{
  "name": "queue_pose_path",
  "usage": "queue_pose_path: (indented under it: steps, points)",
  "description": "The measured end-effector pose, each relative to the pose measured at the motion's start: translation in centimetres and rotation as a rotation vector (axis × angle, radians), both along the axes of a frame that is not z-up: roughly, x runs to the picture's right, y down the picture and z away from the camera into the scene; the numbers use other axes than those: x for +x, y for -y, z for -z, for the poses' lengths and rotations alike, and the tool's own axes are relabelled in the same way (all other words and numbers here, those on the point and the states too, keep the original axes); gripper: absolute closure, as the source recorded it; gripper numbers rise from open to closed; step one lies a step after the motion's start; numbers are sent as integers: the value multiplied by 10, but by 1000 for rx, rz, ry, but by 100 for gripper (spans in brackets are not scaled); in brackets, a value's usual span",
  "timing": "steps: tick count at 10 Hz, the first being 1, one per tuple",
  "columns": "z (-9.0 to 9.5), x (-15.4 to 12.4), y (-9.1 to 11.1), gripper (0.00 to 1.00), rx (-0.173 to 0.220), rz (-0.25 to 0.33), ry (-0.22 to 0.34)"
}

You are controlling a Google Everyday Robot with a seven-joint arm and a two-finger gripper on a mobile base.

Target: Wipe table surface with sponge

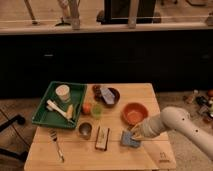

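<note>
A blue sponge (129, 139) lies flat on the wooden table (75, 155), near its front right part. My gripper (135, 132) comes in from the right on a white arm (175, 122) and sits right at the sponge's upper right edge, touching or just over it.
A green tray (46, 100) at the left holds a cup and utensils. An orange bowl (135, 113), a dark bowl (107, 95), a green cup (96, 110), a metal cup (85, 130), a brown block (102, 138) and a fork (56, 144) stand on the table.
</note>
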State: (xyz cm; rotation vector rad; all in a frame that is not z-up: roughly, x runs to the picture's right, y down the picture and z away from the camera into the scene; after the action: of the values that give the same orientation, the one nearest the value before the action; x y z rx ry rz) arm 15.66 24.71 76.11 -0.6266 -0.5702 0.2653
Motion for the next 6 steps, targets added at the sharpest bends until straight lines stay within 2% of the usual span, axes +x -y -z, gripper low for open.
queue_pose_path:
  steps: [1, 3, 5, 6]
  points:
    - [5, 0, -10, 96, -28, 4, 35]
    - [7, 3, -23, 96, -55, 15, 44]
    - [5, 19, -30, 96, -70, 11, 15]
    - [4, 29, -28, 96, -63, 4, -6]
